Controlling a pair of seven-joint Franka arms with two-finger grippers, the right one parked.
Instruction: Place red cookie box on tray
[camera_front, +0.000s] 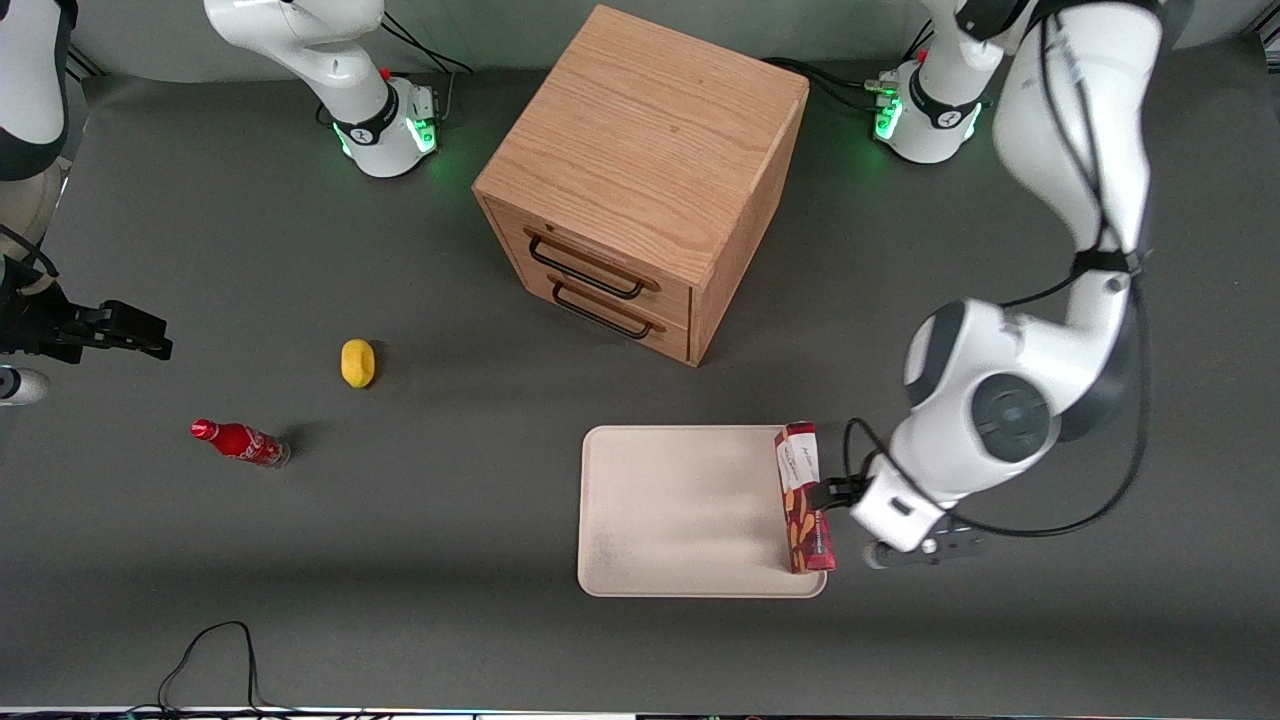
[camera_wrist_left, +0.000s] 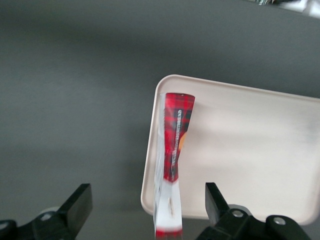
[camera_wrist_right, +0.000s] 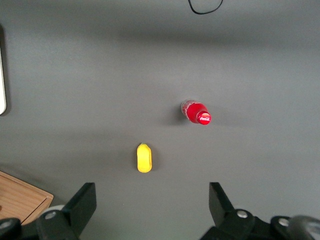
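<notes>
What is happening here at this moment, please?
The working arm's gripper is above the red cookie box, which stands on its long narrow edge on the tray, along the rim at the working arm's end. In the wrist view the fingers are spread wide with the box well below them, untouched, so the gripper is open. A wooden drawer cabinet, a yellow object and a red soda bottle lie elsewhere on the table.

white rounded arm (camera_front: 1010, 400), dark grey joint caps, black cables; black-fingered hand (camera_front: 830, 493) near tray edge.
</notes>
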